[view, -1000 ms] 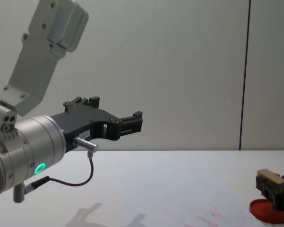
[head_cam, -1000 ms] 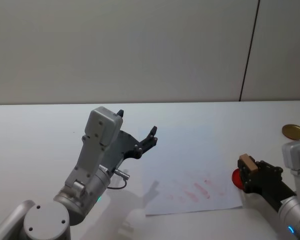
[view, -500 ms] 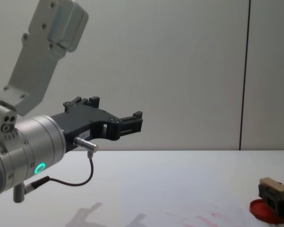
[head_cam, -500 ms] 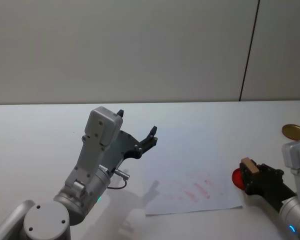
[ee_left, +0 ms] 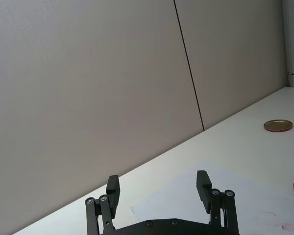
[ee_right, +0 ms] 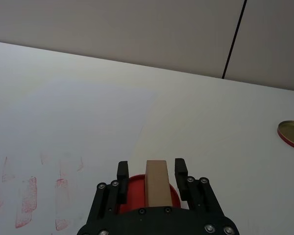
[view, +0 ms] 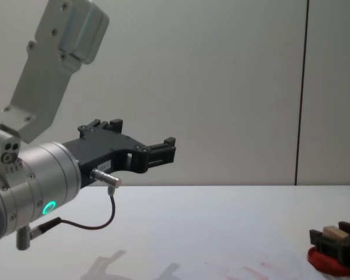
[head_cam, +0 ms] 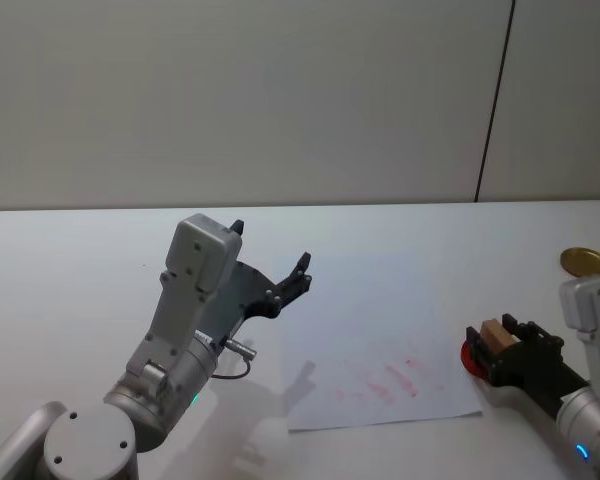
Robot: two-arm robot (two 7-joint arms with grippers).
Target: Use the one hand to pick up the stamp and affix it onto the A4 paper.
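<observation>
Stamp (ee_right: 156,182) sits between your right gripper (ee_right: 152,172) fingers (jaws opening off its sides), on the red disc (head_cam: 472,354) just off the A4 paper (head_cam: 370,330) at its right edge. Farther left, your left gripper (ee_left: 158,188) hangs above the table (head_cam: 70,260), jaws spread wide, holding nothing. Beyond lies a gold lid (head_cam: 585,262).

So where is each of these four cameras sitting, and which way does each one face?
Head: high up, looking down at the A4 paper; left gripper raised, right gripper releasing the stamp on the red disc.
Chest: lower, looking across the table.
Left wrist: faces the wall past its open fingers.
Right wrist: looks past its gripper at the stamp, paper and gold lid.
Head and right wrist share the stamp marks.
</observation>
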